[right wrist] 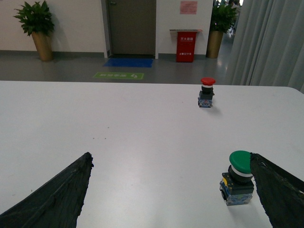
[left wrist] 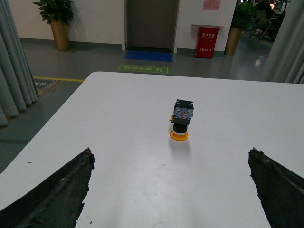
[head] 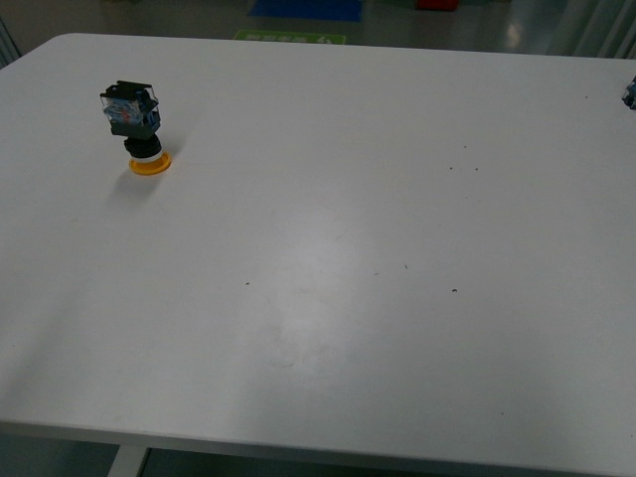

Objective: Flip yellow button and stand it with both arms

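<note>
Step in hand looks like the reach-in, nothing's grabbed yet.

Front view: the yellow button [head: 139, 129] stands upside down on its orange cap near the far left corner of the table [head: 348, 298], contact block on top. Neither arm shows here.

Left wrist view: the left gripper [left wrist: 170, 152] is spread wide and empty. The button is dead ahead, lined up between the fingers [left wrist: 57, 194] but well apart from them. I'd come in low and pinch the boxy block, not the skinny neck or the round cap. It looks top-heavy like this, so a nudge would probably topple it. Then the other arm can take it for the turn-over.

Right wrist view: the right gripper [right wrist: 171, 156] is also spread and holding nothing. A green button [right wrist: 239, 178] stands just beside one finger, can't tell if it's touching. A red button [right wrist: 206, 92] stands further off toward the far edge. The yellow one isn't in this view, so I reckon the right arm has to cross toward the left side without clipping the green one.
</note>
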Controlling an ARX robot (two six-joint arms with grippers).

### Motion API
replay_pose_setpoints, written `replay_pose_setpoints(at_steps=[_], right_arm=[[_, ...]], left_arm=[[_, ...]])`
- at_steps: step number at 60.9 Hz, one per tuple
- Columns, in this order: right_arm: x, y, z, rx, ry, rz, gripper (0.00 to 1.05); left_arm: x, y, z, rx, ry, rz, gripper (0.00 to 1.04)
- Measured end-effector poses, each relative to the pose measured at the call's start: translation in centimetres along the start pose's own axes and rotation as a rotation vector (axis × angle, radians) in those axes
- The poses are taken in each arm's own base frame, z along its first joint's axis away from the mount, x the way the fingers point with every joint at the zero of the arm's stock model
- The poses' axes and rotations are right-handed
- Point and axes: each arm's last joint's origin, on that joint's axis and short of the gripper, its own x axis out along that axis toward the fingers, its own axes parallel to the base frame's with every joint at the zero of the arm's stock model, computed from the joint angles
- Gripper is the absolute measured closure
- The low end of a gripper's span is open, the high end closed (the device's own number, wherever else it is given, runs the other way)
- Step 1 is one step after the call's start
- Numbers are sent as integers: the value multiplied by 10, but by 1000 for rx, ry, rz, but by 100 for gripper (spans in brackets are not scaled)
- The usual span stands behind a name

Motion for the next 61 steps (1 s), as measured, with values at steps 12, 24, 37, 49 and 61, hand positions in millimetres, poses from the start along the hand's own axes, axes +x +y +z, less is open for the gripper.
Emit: replay_pose_setpoints(at_steps=[12,24,37,49,61], right_arm=[[0,0,0,0,0,0,7],[0,0,0,0,0,0,7],[0,0,0,0,0,0,7],[0,0,0,0,0,0,7],[0,0,0,0,0,0,7]], left_arm=[[0,0,0,0,0,0,7],[0,0,0,0,0,0,7],[0,0,0,0,0,0,7],[0,0,0,0,0,0,7],[0,0,0,0,0,0,7]])
